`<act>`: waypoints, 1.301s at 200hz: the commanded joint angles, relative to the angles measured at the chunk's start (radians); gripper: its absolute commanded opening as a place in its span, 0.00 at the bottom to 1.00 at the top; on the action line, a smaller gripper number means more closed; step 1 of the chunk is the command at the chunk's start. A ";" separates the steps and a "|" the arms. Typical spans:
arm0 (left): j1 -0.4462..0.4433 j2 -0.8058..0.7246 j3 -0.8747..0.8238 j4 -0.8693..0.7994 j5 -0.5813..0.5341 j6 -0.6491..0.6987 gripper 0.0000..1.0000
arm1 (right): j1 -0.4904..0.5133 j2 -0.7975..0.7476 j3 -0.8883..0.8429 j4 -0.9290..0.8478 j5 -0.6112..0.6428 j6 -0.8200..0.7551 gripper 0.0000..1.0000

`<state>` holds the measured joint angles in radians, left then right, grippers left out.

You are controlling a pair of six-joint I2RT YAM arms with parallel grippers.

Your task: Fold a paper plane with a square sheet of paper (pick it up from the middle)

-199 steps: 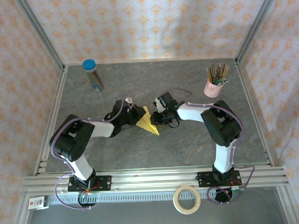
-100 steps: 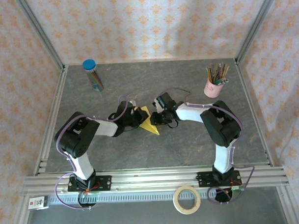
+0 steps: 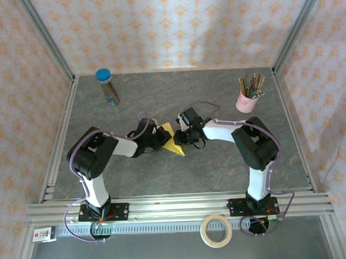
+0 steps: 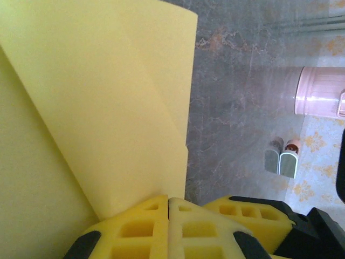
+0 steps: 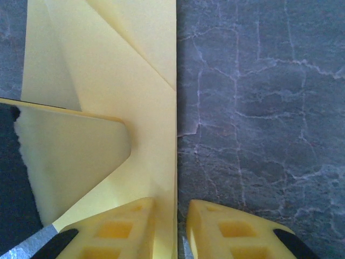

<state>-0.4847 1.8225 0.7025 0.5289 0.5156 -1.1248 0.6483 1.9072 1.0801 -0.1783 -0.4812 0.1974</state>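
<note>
Since 1.0 s ago our left gripper (image 3: 158,135) has slid further onto the paper plane (image 3: 172,142) mid-table, jaws closed on its flap. Our right gripper (image 5: 178,229), slightly parted, straddles its edge. We should press along the crease evenly. We count 1 plane, 2 grippers.

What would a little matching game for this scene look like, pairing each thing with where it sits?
Things:
1. pink cup of pencils
2. tube with a blue lid
3. roll of tape
4. yellow paper

Places:
A. far left of the table
B. mid-table, between the two hands
C. far right of the table
D. near edge, in front of the arm bases

Pairs: 1-C, 2-A, 3-D, 4-B
</note>
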 commanded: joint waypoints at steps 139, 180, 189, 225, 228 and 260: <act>-0.009 0.049 0.028 -0.178 -0.055 0.029 0.01 | 0.006 -0.065 -0.005 -0.045 0.115 0.087 0.34; -0.009 0.060 0.032 -0.178 -0.052 0.032 0.01 | -0.050 -0.187 -0.042 -0.003 0.038 0.121 0.40; -0.009 0.060 0.035 -0.178 -0.051 0.033 0.01 | -0.061 -0.192 -0.052 0.014 -0.007 0.120 0.40; -0.009 0.063 0.040 -0.179 -0.042 0.041 0.01 | -0.070 -0.148 -0.058 0.073 -0.217 0.104 0.27; -0.009 0.064 0.040 -0.178 -0.042 0.042 0.01 | -0.070 -0.143 -0.057 0.077 -0.230 0.105 0.26; -0.010 0.067 0.046 -0.179 -0.030 0.056 0.01 | -0.068 -0.101 -0.053 0.098 -0.306 0.091 0.16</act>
<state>-0.4847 1.8412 0.7464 0.4450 0.5110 -1.1046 0.5770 1.7702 1.0359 -0.1139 -0.6781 0.3019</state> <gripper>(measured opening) 0.049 0.183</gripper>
